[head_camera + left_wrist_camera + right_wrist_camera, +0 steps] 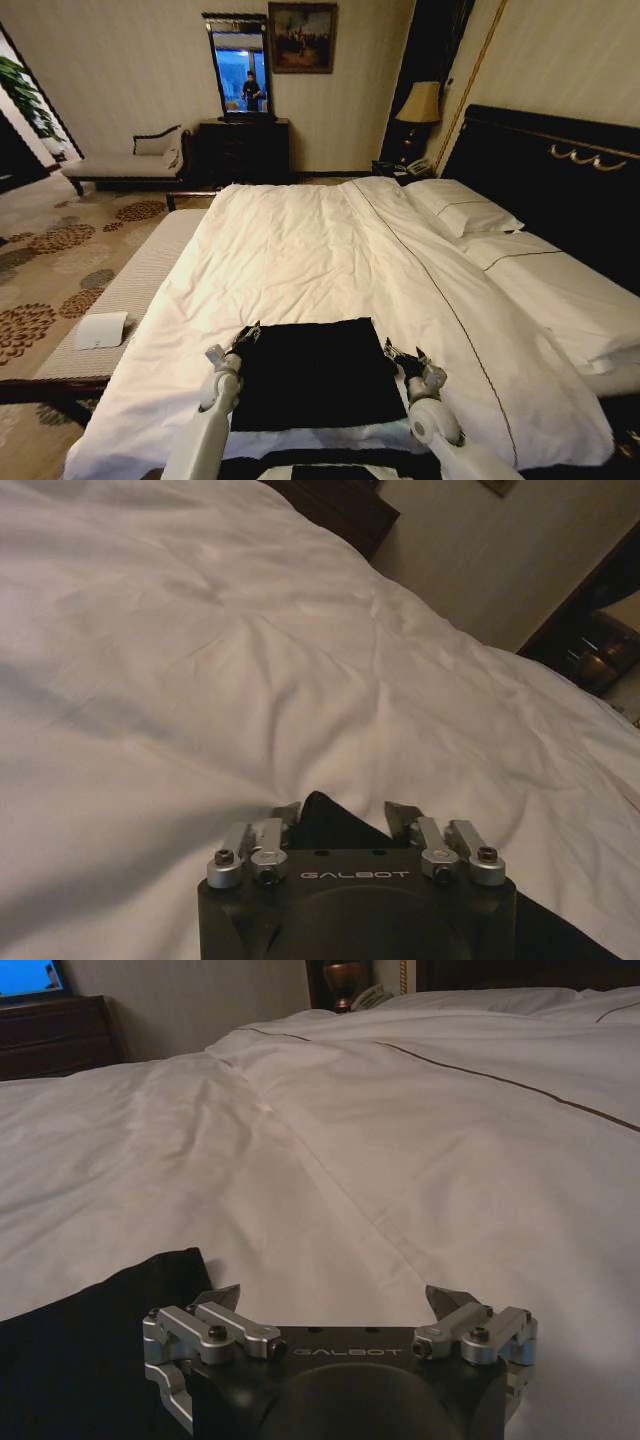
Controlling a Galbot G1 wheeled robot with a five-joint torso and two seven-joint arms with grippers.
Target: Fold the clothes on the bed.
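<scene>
A black T-shirt [315, 372] lay as a flat dark rectangle on the white duvet [300, 260] near the side edge of the bed [560, 290], its lettering out of sight. The left gripper [243, 340] sat at the shirt's far left corner; in the left wrist view its fingers [282, 818] stood spread with a dark point of cloth between them, not pinched. The right gripper [405, 355] sat at the far right corner, released too, with the shirt's edge [110, 1310] just beside 1 finger and bare duvet between the 2 tips. A white pillow [462, 207] lay by the dark headboard [570, 170]. The risk, as I judged it: the right gripper could clench on duvet instead of shirt, or catch both layers, so a lift would drag the bedding and skew the fold; 2 uneven grips would twist the soft fabric
</scene>
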